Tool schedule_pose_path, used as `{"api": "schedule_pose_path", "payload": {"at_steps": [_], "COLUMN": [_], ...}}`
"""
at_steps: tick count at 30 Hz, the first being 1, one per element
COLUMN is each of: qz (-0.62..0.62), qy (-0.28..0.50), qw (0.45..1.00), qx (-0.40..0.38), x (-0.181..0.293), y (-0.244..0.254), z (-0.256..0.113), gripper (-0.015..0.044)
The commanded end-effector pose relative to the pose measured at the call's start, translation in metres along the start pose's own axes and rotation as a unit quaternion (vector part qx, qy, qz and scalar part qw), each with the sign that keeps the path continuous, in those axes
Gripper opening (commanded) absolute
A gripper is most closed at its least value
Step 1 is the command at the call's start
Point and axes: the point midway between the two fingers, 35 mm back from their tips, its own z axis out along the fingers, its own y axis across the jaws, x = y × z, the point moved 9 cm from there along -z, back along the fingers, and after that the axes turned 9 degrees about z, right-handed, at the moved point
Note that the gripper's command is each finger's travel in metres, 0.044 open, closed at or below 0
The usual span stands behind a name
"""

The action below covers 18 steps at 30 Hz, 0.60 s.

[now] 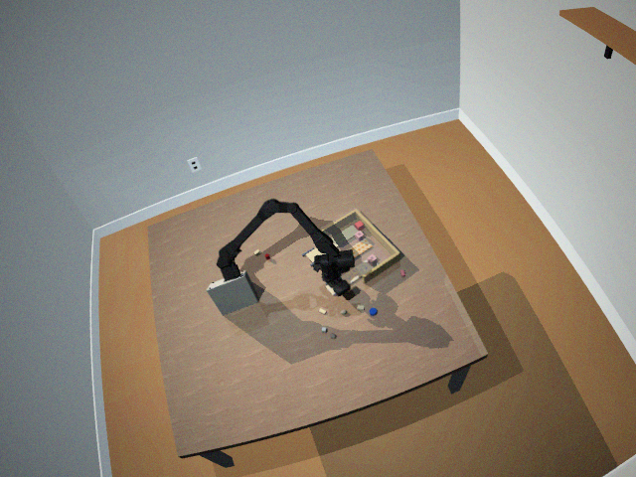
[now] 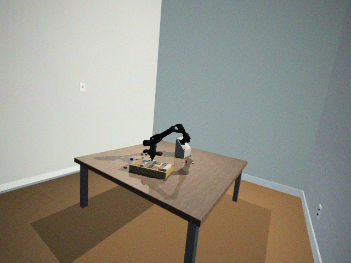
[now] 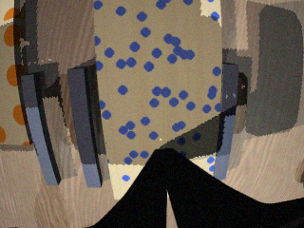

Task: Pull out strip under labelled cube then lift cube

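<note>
My gripper [image 2: 152, 159] [image 3: 163, 157] is shut, with nothing seen between its fingertips. In the wrist view its tips overlap the near end of a cream strip with blue dots [image 3: 142, 78]; I cannot tell if they touch it. A strip with orange dots [image 1: 361, 247] [image 3: 9, 124] lies at the left edge of the wrist view. In the open wooden box [image 1: 383, 267] [image 2: 147, 171], one pink cube [image 1: 371, 258] [image 2: 142, 165], another pink cube [image 1: 359, 235] and a redder cube [image 1: 359, 225] show. Their labels are too small to read. No cube shows in the wrist view.
Blue-grey rails [image 3: 85, 114] flank the dotted strips. A blue round piece [image 1: 373, 311] [image 2: 131, 158] and several small pale or grey blocks lie outside the box. A pink-red block [image 1: 402, 272] lies beyond its corner; a dark red block [image 1: 267, 256] lies near the arm base.
</note>
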Motion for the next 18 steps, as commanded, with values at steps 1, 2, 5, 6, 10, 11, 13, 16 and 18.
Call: {"api": "schedule_pose_path", "payload": {"at_steps": [1,2,5,6,10,11,13,16,18], "qz": [0.002,0.002,0.002,0.003,0.003,0.003,0.003,0.003,0.003], "qy": [0.012,0.012,0.012,0.012,0.012,0.012,0.012,0.012,0.012], "qw": [1.0,1.0,1.0,1.0,1.0,1.0,1.0,1.0,1.0], "qx": [0.003,0.003,0.003,0.003,0.003,0.003,0.003,0.003,0.003], "x": [0.011,0.012,0.017,0.018,0.024,0.025,0.029,0.033,0.036], "y": [-0.001,-0.001,-0.002,-0.002,-0.003,-0.003,-0.004,-0.004,-0.005], "z": [0.006,0.006,0.006,0.006,0.006,0.005,0.005,0.005,0.005], "gripper": [0.0,0.0,0.0,0.0,0.0,0.0,0.0,0.0,0.0]}}
